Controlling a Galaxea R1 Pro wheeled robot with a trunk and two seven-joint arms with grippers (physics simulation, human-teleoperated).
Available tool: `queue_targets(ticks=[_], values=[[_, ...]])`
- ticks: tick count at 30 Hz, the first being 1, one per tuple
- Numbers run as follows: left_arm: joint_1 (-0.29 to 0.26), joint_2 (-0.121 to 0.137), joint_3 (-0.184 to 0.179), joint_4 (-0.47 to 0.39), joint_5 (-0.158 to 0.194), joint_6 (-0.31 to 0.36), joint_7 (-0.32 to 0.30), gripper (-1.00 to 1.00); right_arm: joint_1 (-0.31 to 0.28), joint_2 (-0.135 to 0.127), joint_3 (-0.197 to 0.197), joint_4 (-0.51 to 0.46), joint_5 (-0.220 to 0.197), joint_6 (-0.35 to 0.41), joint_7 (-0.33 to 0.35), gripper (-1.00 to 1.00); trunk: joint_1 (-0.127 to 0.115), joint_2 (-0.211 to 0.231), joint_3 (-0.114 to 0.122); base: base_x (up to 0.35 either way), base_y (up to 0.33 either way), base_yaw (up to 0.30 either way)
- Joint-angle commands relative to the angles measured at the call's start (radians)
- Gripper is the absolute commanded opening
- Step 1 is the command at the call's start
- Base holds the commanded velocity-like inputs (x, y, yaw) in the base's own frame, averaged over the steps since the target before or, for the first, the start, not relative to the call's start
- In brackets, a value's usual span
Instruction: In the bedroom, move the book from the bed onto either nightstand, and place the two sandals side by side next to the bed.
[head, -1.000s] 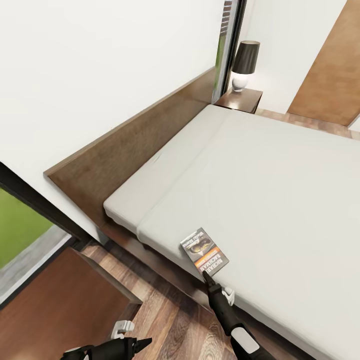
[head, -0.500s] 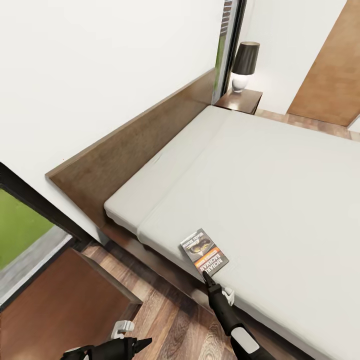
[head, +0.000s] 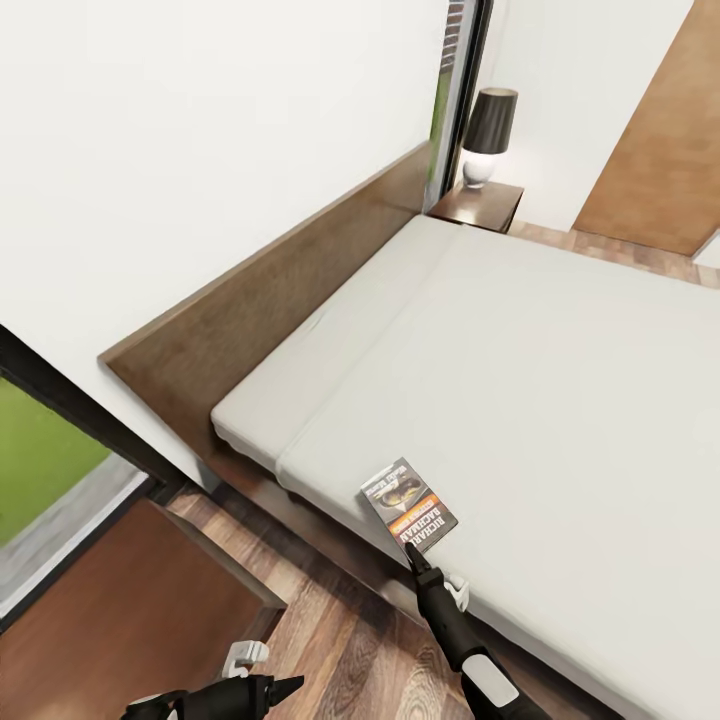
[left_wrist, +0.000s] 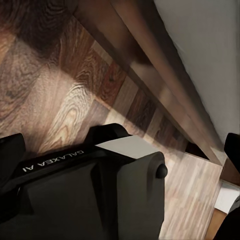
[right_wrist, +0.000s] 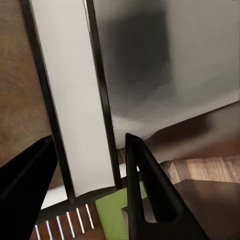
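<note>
The book (head: 408, 505) is held up in the right gripper in front of the off-white mattress of the bed (head: 560, 380), close to the mattress's near edge, so the first part of the task is judged not yet done. The right gripper (head: 412, 552) reaches up from the floor side with its tip at the book's near edge; in the right wrist view its two fingers (right_wrist: 145, 185) stand spread with the book's pale page edge (right_wrist: 75, 115) between them, clamped. The left gripper (head: 285, 685) hangs low over the wood floor (head: 330, 640), and whether it is spread or pressed together cannot be told. A nightstand (head: 478, 205) bearing a lamp (head: 487, 135) stands at the far corner of the bed, well apart from the book. Remaining, by this evidence: carrying the book to a nightstand, and arranging both sandals.
</note>
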Motion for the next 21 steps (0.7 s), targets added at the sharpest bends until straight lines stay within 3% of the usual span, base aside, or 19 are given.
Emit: queue_targets(ticks=[1, 21], values=[[0.0, 0.0, 0.002, 0.0, 0.006, 0.01, -0.004, 1.0, 0.0, 0.001, -0.007, 0.001, 0.001, 0.007, 0.004, -1.0, -0.004, 0.007, 0.003, 0.0, 0.0, 0.0], [0.0, 0.0, 0.001, -0.001, 0.006, 0.01, -0.005, 1.0, 0.0, 0.001, -0.006, -0.005, 0.001, 0.019, 0.006, -1.0, -0.081, 0.147, 0.065, 0.0, 0.0, 0.0]])
